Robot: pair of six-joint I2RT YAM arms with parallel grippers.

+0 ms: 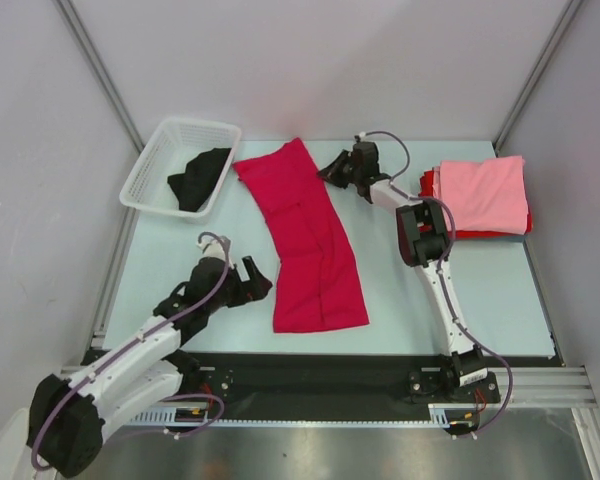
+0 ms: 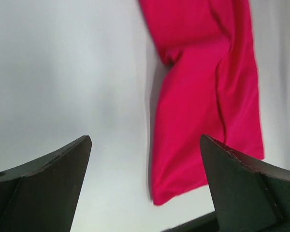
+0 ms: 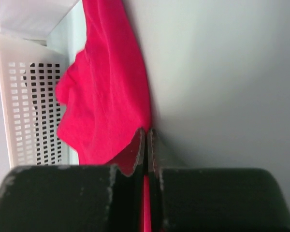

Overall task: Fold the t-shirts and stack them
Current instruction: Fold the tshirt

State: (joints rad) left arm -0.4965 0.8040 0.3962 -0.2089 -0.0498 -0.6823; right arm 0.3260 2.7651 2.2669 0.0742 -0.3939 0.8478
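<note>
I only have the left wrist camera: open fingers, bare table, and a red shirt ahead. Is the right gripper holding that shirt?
Observer: It looks so. The right gripper is shut at the edge of the crimson t-shirt, near its far end, and a sliver of red cloth shows pinched in it.
Operator: Where is the finished stack?
Observer: At the far right. A folded pink t-shirt lies on top of a folded red t-shirt.
Operator: Is anything else waiting to be folded?
Observer: A black t-shirt lies crumpled in the white basket at the far left.
</note>
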